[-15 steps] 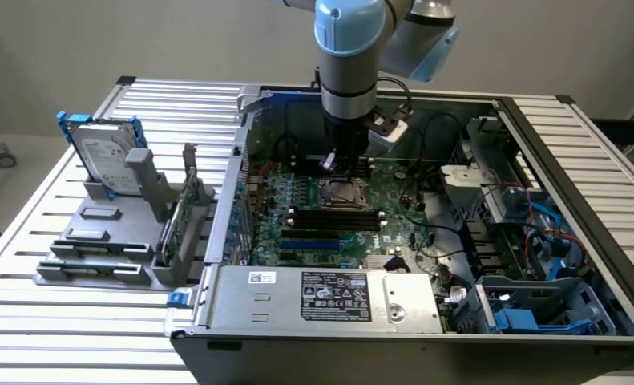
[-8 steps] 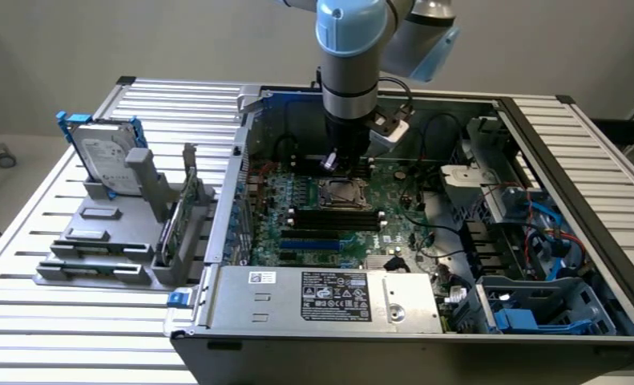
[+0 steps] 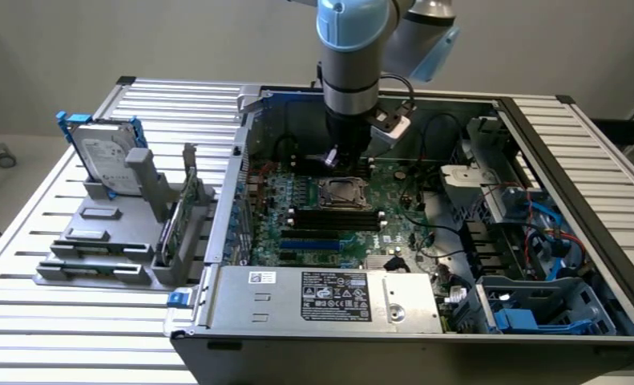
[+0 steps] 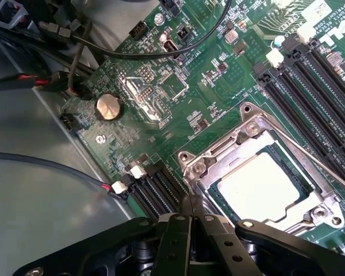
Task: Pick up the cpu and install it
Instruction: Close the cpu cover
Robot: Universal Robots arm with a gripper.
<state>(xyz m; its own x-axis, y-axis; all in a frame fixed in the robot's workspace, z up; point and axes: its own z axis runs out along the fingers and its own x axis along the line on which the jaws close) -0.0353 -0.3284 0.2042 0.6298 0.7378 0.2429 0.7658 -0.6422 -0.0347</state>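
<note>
Silvery cpu [image 4: 263, 187] looks seated in the socket [image 4: 247, 123], gripper [image 4: 191, 210] clenched empty right beside it, so slow, level moves seem wise.

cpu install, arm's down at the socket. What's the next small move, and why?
Likely a short straight lift off the board. The cpu already lies flat inside the socket frame. The gripper is shut with nothing between its fingers, its tips just beside that frame. Whether the socket is latched I can't tell.
</note>
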